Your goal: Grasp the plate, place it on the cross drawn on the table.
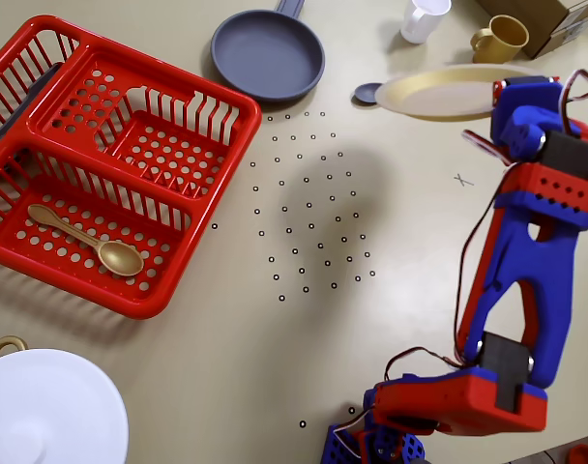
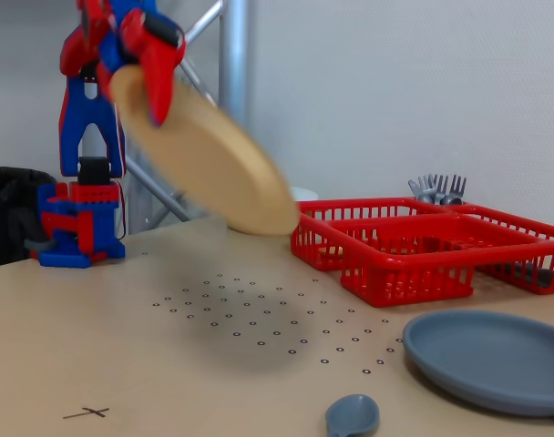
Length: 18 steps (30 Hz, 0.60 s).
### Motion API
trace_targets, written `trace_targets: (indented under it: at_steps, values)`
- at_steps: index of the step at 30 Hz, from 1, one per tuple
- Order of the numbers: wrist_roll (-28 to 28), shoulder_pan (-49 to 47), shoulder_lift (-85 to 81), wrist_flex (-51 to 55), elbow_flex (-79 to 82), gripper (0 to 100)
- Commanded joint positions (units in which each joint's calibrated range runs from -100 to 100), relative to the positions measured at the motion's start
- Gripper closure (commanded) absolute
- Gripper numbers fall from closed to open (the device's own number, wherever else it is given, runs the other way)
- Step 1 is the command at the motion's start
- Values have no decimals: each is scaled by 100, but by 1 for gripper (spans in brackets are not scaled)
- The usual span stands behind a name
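Observation:
A tan plate [image 1: 439, 94] hangs in the air, held by its edge in my red and blue gripper [image 1: 505, 99]. In the fixed view the plate [image 2: 213, 164] is tilted steeply and blurred, well above the table, with the gripper [image 2: 142, 77] shut on its upper edge. A small cross [image 1: 462, 179] is drawn on the table below and to the right of the plate in the overhead view. In the fixed view the cross [image 2: 87, 412] lies near the front left edge.
A red dish rack [image 1: 209, 208] holding a gold spoon [image 1: 86, 240] fills the left. A grey frying pan, grey spoon [image 1: 367, 93], white cup [image 1: 425, 17] and gold cup [image 1: 499, 39] lie at the back. A white lid [image 1: 47, 411] sits front left.

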Motion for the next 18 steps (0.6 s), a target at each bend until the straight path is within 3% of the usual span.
trace_targets:
  at_steps: [1,12,18]
  values:
    - [63,248,68,-214,-748,100]
    - [137,787,1953,-326,-2352,100]
    - [332,1181,2122,-576,-1935,99]
